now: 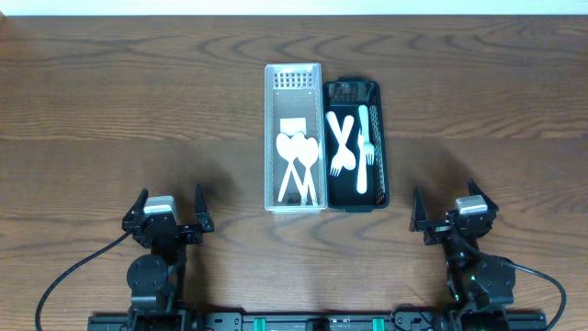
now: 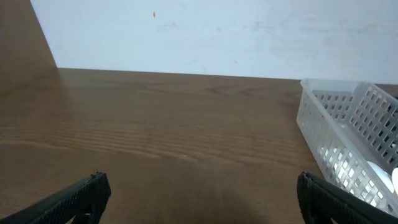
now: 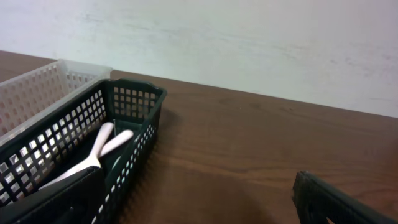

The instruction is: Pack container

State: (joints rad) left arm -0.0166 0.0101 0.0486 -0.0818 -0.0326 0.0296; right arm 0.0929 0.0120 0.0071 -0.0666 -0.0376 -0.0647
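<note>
A white perforated basket (image 1: 271, 138) stands mid-table and holds white plastic spoons (image 1: 298, 152). A black perforated basket (image 1: 382, 147) touches its right side and holds white plastic forks (image 1: 341, 138) and a knife (image 1: 363, 147). My left gripper (image 1: 169, 207) is open and empty at the near left, well apart from the baskets; its view shows the white basket (image 2: 348, 143) at the right edge. My right gripper (image 1: 453, 204) is open and empty at the near right; its view shows the black basket (image 3: 134, 118) with white cutlery handles (image 3: 102, 146) close on the left.
The wooden table (image 1: 119, 119) runs bare to both sides of the baskets. A pale wall (image 2: 199, 31) stands behind the far edge. Arm bases and cables sit at the near edge (image 1: 294, 322).
</note>
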